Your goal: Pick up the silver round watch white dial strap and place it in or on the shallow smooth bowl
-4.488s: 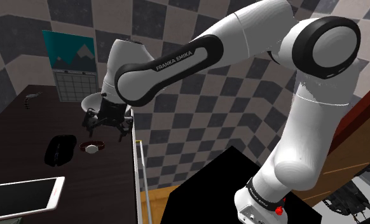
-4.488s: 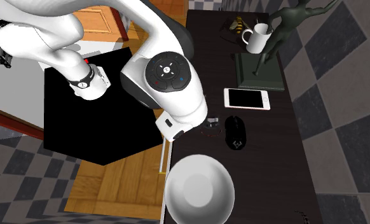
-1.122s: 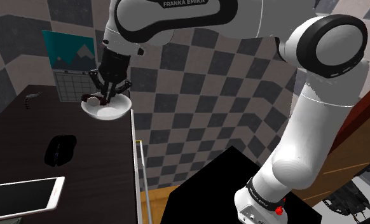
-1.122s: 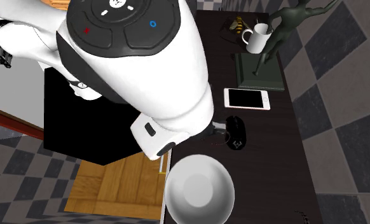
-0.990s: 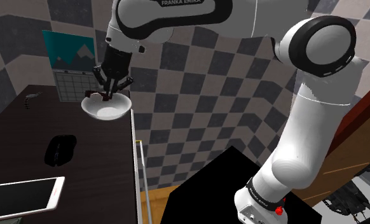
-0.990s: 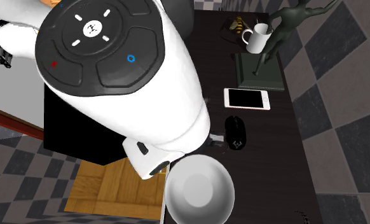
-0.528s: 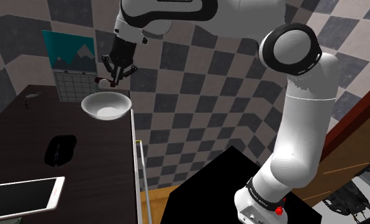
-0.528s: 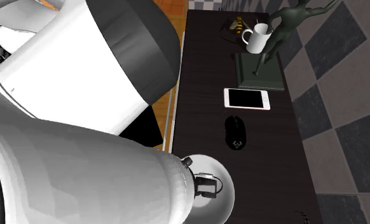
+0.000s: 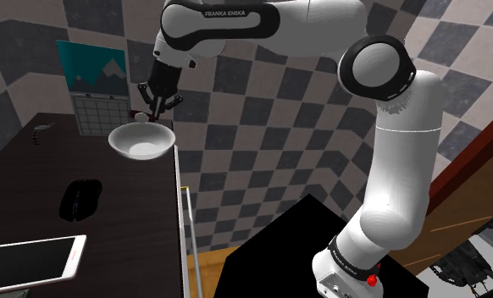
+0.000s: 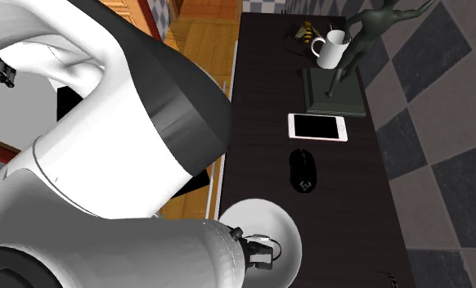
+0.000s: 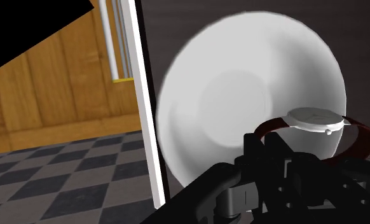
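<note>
Above the shallow, smooth white bowl (image 11: 241,89) on the dark surface (image 10: 351,188), my black pincer (image 9: 157,108) is clamped on the silver round watch (image 11: 313,118) by its dark-red strap (image 11: 362,137). I'd centre it, lower, then release.

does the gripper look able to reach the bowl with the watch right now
Probably yes: the gripper, shut on the watch, hangs just above the white bowl, with nothing between them.

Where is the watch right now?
In the shoulder view's upper left, the watch is clasped in the black fingers above the white bowl, which sits at the edge of the dark table.
</note>
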`<state>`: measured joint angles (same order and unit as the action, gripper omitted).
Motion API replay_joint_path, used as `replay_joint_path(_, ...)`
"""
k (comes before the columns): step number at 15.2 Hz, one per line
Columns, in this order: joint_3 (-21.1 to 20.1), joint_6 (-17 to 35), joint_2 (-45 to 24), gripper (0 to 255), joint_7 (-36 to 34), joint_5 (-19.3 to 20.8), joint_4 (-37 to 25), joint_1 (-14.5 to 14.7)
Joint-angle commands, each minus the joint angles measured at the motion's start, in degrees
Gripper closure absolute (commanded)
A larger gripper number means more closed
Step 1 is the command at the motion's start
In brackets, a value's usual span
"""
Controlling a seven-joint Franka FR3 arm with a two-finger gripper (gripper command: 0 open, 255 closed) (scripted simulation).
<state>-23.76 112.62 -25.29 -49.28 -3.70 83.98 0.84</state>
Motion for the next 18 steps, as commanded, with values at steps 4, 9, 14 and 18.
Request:
replay_joint_path(4,0.13,3.54,-0.63,255,0.49,0.07,2.97,-0.06)
replay_joint_path(9,0.32,6.91,-1.67,255,0.91,0.26,5.39,-0.02)
replay_joint_path(14,0.32,6.91,-1.67,255,0.91,0.26,5.39,-0.02)
replay_joint_path(18,0.32,6.91,-1.67,0,0.91,0.26,5.39,-0.02)
